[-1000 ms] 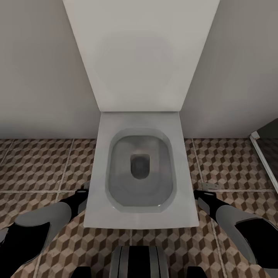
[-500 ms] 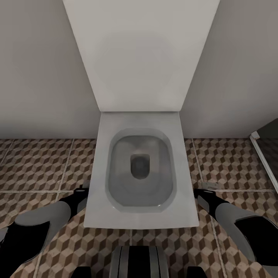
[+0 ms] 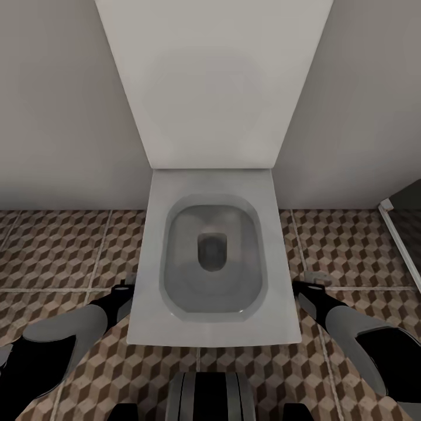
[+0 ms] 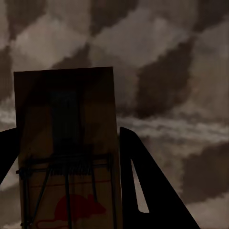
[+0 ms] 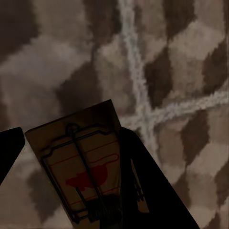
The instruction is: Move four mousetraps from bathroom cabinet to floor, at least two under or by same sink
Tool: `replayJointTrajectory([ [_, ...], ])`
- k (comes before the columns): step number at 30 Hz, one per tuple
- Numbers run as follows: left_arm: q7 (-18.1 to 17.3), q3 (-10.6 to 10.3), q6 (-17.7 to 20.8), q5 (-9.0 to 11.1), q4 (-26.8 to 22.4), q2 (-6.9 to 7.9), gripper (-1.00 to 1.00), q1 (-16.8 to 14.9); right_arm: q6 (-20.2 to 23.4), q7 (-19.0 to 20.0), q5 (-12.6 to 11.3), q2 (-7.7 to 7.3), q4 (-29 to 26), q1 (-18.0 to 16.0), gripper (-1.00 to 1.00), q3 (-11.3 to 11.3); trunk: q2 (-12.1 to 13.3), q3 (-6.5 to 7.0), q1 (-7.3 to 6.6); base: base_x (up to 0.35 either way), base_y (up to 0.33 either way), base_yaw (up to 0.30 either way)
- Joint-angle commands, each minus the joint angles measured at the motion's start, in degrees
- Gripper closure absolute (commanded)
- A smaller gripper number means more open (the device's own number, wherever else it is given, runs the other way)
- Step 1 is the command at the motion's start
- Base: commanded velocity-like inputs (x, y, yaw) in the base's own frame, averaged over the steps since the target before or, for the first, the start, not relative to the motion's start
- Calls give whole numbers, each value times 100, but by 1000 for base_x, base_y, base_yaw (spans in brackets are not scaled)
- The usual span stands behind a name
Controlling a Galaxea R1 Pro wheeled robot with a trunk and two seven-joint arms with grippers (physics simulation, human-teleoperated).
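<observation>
In the left wrist view a mousetrap (image 4: 67,119), a flat brown board with a wire spring and a red mouse print, sits between the dark fingers of my left gripper (image 4: 67,138), which is shut on it. My right gripper (image 5: 71,138) is shut on a second mousetrap (image 5: 81,143) of the same look. Both traps hang close above the cube-patterned bathroom floor (image 4: 167,71) (image 5: 181,71). From the head view, my left gripper (image 3: 124,287) is low beside the toilet's left side and my right gripper (image 3: 307,287) beside its right side. The cabinet and the sink are out of view.
A square white toilet (image 3: 213,257) with its lid (image 3: 213,82) raised against the pale wall stands straight ahead between my arms. Patterned floor tiles (image 3: 58,245) spread to both sides. A white frame edge (image 3: 397,234) with a dark gap lies at the right.
My right gripper has crept slightly forward beside the toilet. The left arm and the view have stayed the same.
</observation>
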Motion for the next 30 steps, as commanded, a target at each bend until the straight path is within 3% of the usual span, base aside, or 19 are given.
replayJointTrajectory([
  [1, 48, -41, 18, 3, -25, 7, 100, -5, -2, -21, -49, 0, -10, 0, 100, 51, -1, -8, -1, 0, 0, 30],
  [21, 48, -41, -14, 3, -13, 23, 100, -49, -250, -23, -47, -25, -16, 0, 100, 59, -1, -175, -1, 0, 0, 77],
  [30, 48, -41, -20, 3, -13, 7, 100, -49, -266, -31, -66, -172, -25, 0, 100, 33, -1, -246, -1, 0, 0, 56],
])
